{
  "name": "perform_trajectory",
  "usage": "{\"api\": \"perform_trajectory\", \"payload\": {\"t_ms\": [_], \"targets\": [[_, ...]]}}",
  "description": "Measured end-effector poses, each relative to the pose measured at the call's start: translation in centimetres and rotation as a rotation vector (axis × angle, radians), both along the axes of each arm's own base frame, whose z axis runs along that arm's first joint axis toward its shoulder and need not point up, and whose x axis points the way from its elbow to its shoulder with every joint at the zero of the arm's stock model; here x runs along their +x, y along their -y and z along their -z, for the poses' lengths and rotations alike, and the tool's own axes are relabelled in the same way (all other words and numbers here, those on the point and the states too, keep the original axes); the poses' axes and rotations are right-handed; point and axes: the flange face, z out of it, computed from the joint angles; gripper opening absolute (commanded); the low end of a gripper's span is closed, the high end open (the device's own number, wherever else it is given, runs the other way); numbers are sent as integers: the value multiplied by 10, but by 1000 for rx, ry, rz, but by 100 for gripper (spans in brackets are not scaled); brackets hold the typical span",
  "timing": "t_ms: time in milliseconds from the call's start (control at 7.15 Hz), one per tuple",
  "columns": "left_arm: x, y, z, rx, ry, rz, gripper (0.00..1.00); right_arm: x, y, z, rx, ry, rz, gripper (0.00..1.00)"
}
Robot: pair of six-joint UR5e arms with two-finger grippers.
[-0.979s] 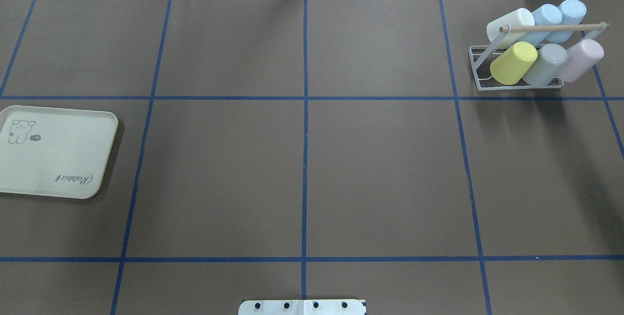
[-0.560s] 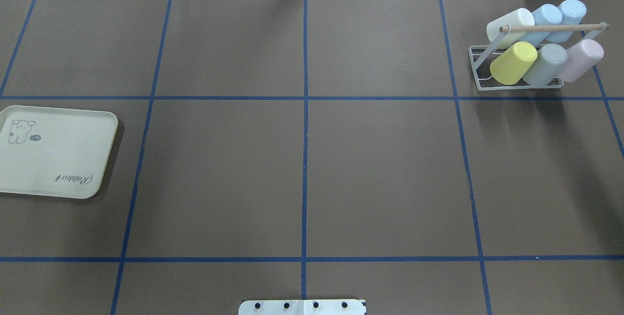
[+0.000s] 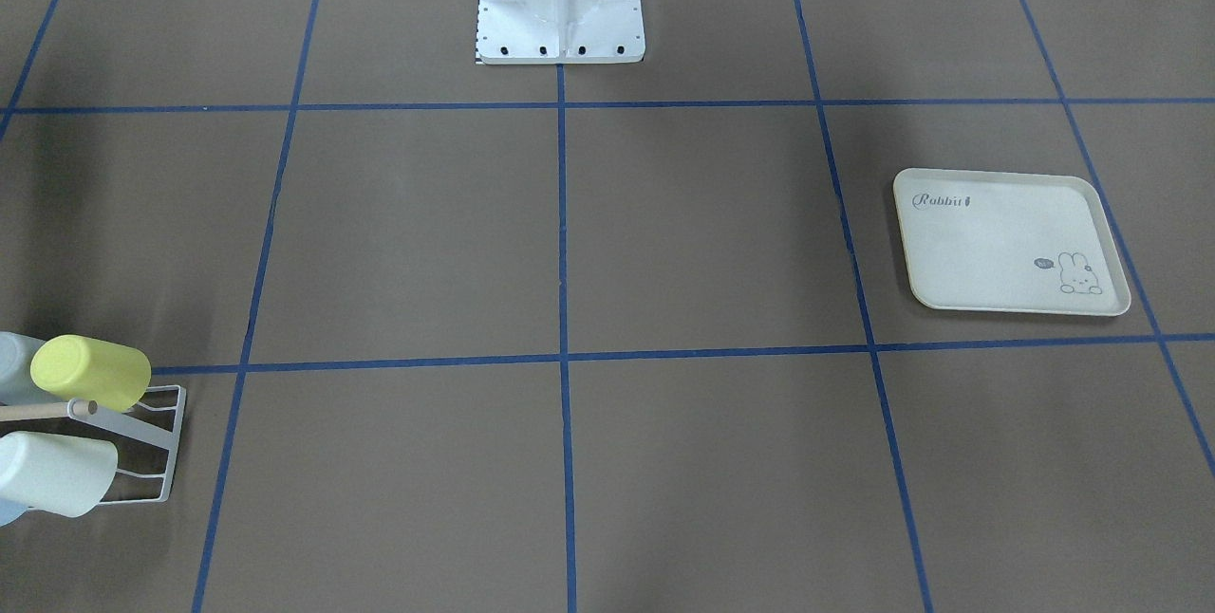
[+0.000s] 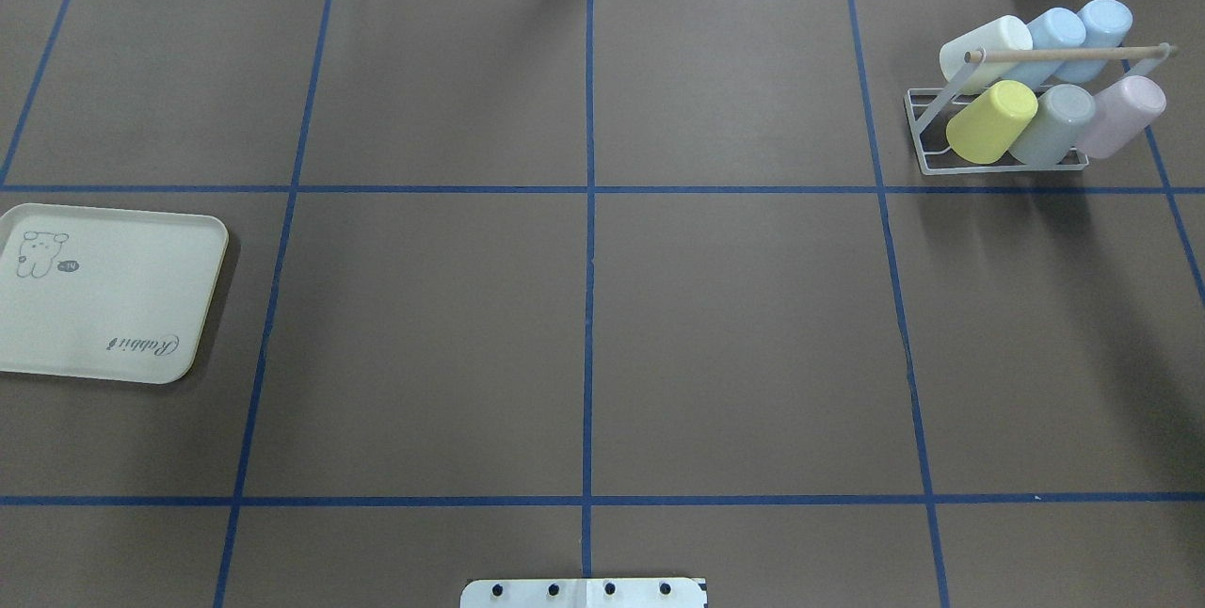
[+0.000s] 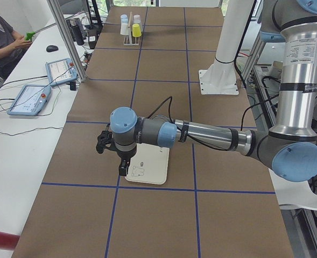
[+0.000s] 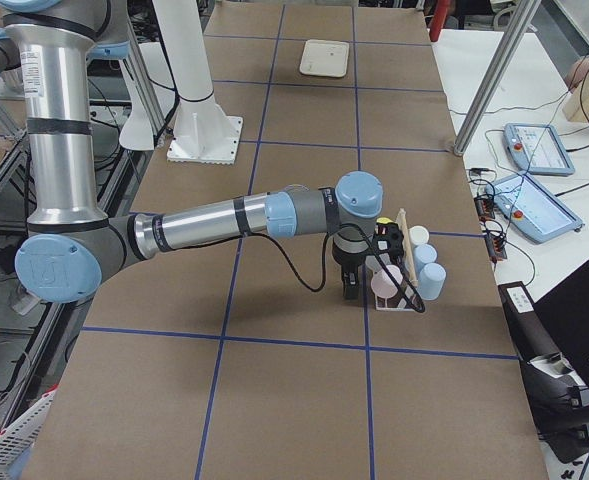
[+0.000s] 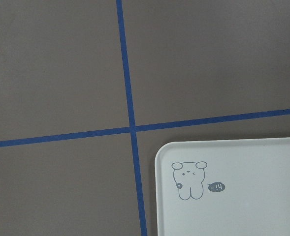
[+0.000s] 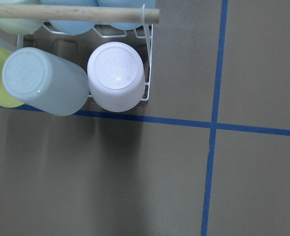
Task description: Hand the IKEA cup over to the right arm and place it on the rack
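Note:
The white wire rack (image 4: pixel 941 100) with its wooden dowel (image 4: pixel 1064 54) stands at the far right of the table and holds several cups on its prongs: yellow (image 4: pixel 991 122), grey (image 4: pixel 1052 124), pink (image 4: pixel 1120 116), cream (image 4: pixel 986 45) and two light blue. The right wrist view looks down on the pink cup (image 8: pixel 116 74) and the rack's corner (image 8: pixel 148 59). My right gripper (image 6: pixel 349 288) hangs close beside the rack; I cannot tell whether it is open. My left gripper (image 5: pixel 125 169) hangs over the tray's edge; I cannot tell its state. No cup is held.
The cream rabbit-print tray (image 4: pixel 104 307) lies bare at the table's left edge and shows in the left wrist view (image 7: pixel 243 196). Blue tape lines grid the brown table. The robot's base plate (image 3: pixel 560 44) stands at the middle of the table's near edge. Tablets and an operator are beside the table.

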Motion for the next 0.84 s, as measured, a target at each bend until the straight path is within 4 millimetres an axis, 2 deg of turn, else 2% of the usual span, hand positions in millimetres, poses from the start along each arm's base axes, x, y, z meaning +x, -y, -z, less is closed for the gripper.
{"api": "perform_trajectory", "payload": {"t_ms": [420,839], "targets": [[-1,-6,10,19,-5,2,100,0,2,13,26,-2,-1,99],[-1,-11,3,4,-2,2,100,-1,1,11,26,-3,3,99]]}}
